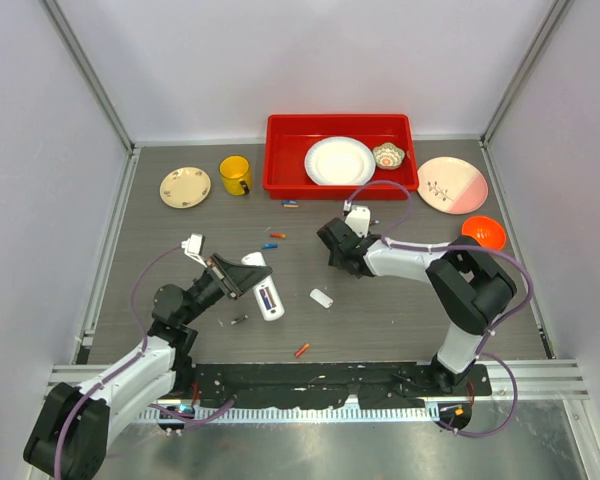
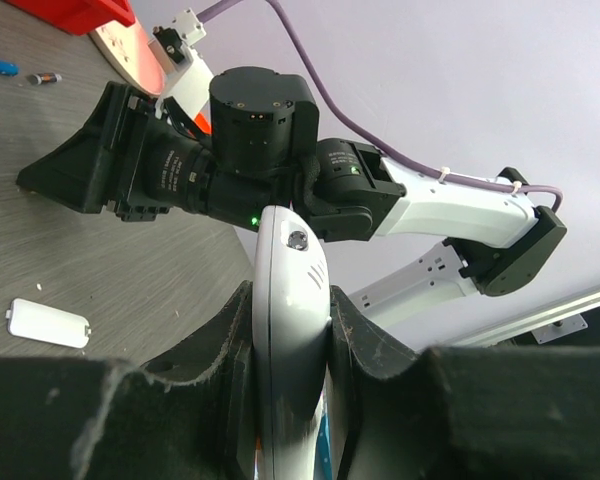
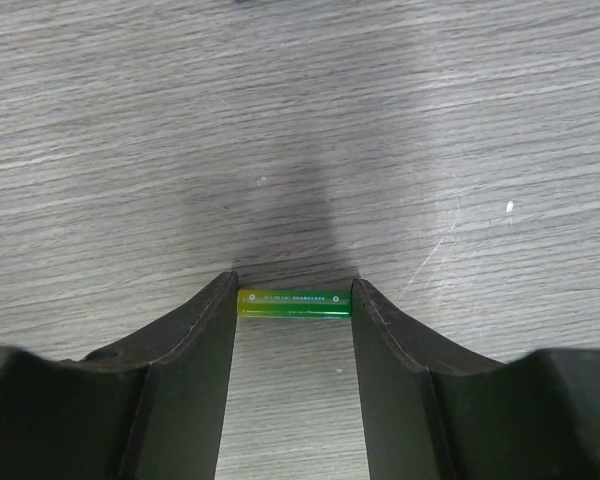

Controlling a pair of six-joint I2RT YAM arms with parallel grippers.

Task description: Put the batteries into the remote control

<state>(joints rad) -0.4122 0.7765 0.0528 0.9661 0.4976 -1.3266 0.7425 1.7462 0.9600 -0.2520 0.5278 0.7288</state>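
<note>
1. Starting with the left gripper (image 2: 289, 298): its fingers were squeezed almost fully shut on the remote control (image 2: 291, 345), which stood edge-on between them, its rounded end poking out past the tips.
2. The right gripper (image 3: 294, 286) pointed down at the table (image 3: 300, 120), fingers roughly half closed. The green battery (image 3: 294, 302) lay flat crosswise between the tips, and each finger touched one end.
3. Straight ahead of the left fingers, the right arm's black wrist blocked most of the view.
4. The back cover (image 1: 322, 298) lay flat on the table between the two grippers, touching neither.
5. A dark battery (image 1: 239, 320) sat near the left fingers, and an orange battery (image 1: 301, 350) lay behind both sets of fingers, toward the arm bases. A blue-and-orange battery (image 1: 270, 245) lay out beyond the left fingertips.
6. Well past both sets of fingers stood a red tray (image 1: 280, 150) holding a white plate (image 1: 338, 160) and a patterned bowl (image 1: 388, 155). Around the tray sat a yellow mug (image 1: 235, 175), a cream plate (image 1: 185, 187), a pink plate (image 1: 452, 185) and an orange bowl (image 1: 483, 232).
7. Materials: the remote was smooth glossy white plastic, the finger pads were matte black and kinda rough, and the table was grey woodgrain. The green battery was a shiny little cylinder fading to yellow at one end.
</note>
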